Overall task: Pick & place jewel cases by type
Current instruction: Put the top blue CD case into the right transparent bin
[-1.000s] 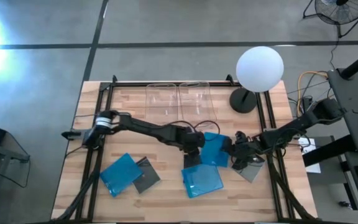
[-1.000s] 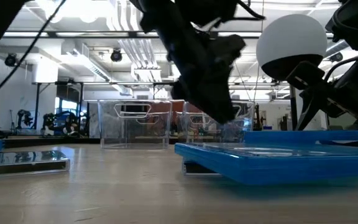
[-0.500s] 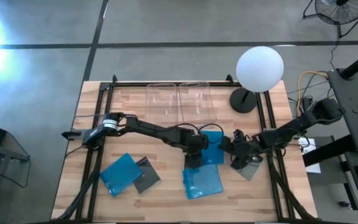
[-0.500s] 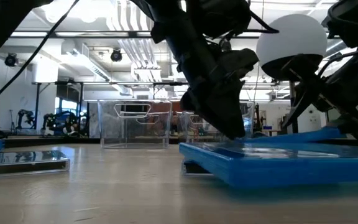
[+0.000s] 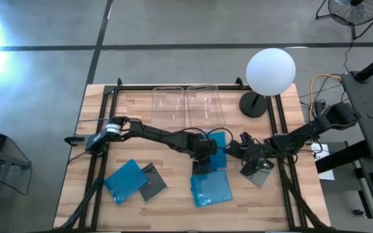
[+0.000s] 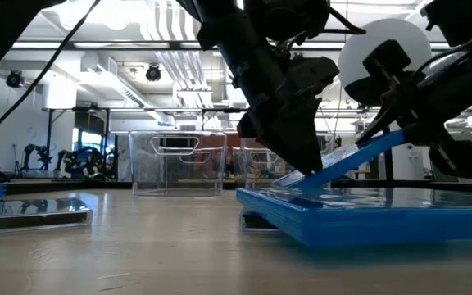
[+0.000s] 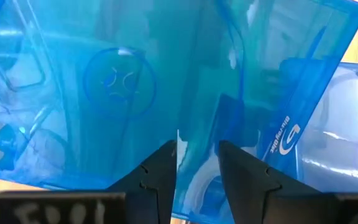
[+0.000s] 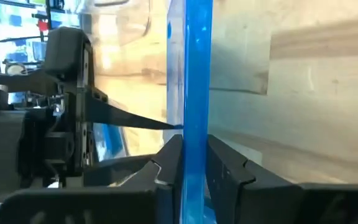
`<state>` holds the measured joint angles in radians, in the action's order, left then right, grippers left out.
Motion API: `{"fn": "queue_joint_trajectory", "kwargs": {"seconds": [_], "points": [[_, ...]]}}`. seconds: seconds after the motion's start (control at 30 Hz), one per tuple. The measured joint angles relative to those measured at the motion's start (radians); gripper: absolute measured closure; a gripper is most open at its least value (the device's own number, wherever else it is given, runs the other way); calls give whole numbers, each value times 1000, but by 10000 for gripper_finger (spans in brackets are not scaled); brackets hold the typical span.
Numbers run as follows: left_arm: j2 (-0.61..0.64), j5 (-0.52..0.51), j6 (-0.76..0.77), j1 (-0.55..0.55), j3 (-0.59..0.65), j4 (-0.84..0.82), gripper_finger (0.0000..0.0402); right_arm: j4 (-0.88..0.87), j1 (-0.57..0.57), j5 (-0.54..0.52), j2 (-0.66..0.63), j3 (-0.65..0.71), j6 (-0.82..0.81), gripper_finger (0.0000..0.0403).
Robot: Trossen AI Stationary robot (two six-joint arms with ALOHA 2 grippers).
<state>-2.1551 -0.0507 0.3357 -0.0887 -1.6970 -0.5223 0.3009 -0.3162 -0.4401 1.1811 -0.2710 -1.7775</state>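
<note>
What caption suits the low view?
The right gripper tilts a translucent blue plastic jewel case above another.

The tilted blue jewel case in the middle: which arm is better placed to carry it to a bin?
Probably the right. The right gripper clamps the raised edge of the blue jewel case, already lifted. The left gripper is only at its low edge, near the blue case under it.

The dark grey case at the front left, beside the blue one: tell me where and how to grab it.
Take the dark grey case by its free right corner, from above and from the right. It lies flat on the table, and its left edge sits against or under the blue case, so a claw only fits on the open side. A thin edge needs a low pinch.
</note>
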Motion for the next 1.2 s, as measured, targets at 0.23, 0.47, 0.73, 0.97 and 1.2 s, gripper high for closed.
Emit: {"fn": "queue_joint_trajectory", "kwargs": {"seconds": [0.23, 0.47, 0.73, 0.97, 1.2], "points": [[34, -4, 3, -7, 1, -6, 298, 29, 4, 30, -11, -1, 30, 352], [178, -67, 41, -46, 1, -95, 298, -39, 3, 96, -111, 3, 42, 371], [338, -263, 61, -85, 1, -182, 298, -146, -14, 187, -349, -42, 191, 371], [465, -447, 86, -83, 16, -255, 298, -481, 129, -33, -405, -249, 522, 371], [553, -495, 147, -65, 18, -365, 298, -489, 520, 297, -260, -388, 753, 371]]}}
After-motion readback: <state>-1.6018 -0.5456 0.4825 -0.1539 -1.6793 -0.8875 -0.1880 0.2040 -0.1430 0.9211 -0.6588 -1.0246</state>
